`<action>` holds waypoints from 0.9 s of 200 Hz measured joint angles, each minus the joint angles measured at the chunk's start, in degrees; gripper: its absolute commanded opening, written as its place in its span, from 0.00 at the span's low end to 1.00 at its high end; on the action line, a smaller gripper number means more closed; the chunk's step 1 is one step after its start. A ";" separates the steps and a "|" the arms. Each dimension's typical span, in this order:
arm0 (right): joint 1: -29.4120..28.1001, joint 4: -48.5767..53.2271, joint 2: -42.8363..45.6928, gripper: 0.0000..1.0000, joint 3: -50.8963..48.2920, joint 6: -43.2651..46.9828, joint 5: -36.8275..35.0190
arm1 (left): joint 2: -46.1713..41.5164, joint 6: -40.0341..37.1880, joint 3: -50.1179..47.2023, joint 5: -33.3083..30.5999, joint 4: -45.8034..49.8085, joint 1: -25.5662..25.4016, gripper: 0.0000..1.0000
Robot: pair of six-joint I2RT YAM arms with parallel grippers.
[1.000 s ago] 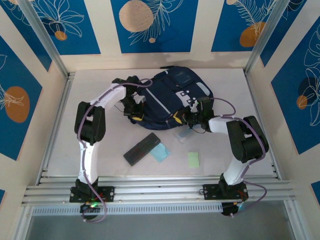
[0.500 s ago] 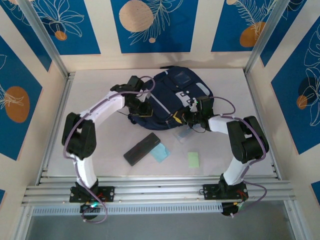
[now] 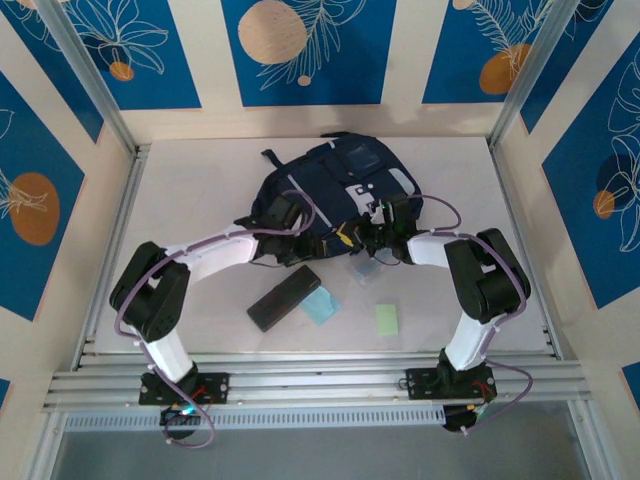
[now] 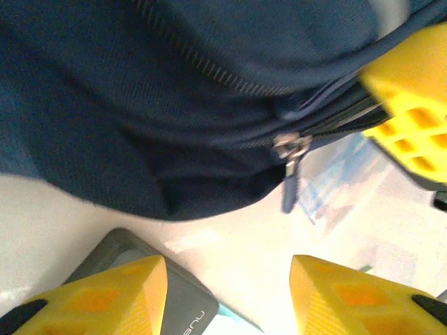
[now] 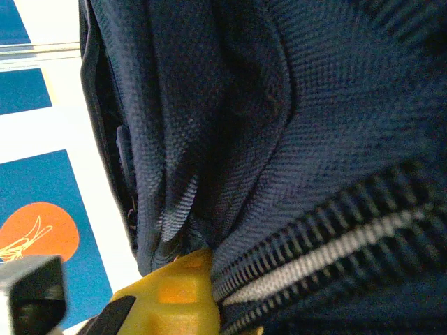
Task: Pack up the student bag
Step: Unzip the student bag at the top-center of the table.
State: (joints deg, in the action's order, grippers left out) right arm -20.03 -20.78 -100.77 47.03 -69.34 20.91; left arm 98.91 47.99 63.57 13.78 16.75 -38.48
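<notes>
The student bag, dark navy with pale grey trim, lies at the back middle of the table. My right gripper is at its front right edge, shut on navy fabric beside a zipper; one yellow finger presses the cloth. My left gripper hovers just off the bag's front edge, close to the right one. In the left wrist view its yellow fingers stand apart over bare table, open, with nothing between them. A zipper pull hangs from the bag's edge above them.
A slim black case lies in front of the bag, its corner under my left finger. Beside it are a teal card, a pale green note and a clear plastic piece. Panelled walls enclose the table.
My left gripper let go at the bag's left side, swung right to the front edge and opened. The right gripper kept its hold; the bag shifted slightly.
</notes>
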 measured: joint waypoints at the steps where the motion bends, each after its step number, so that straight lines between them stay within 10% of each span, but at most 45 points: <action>1: 0.00 -0.02 0.00 0.00 0.02 -0.02 0.00 | 0.00 0.13 -0.11 -0.09 -0.13 -0.04 0.49; 180: -0.87 -3.63 -1.73 0.00 0.07 -3.06 -0.61 | 6.01 11.41 -1.75 -10.82 -19.91 -3.96 0.41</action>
State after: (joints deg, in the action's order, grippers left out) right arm -20.91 -24.40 -102.50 47.09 -72.40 20.29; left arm 104.92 59.40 61.82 2.96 -3.16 -42.44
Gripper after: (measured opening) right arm 0.065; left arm 0.453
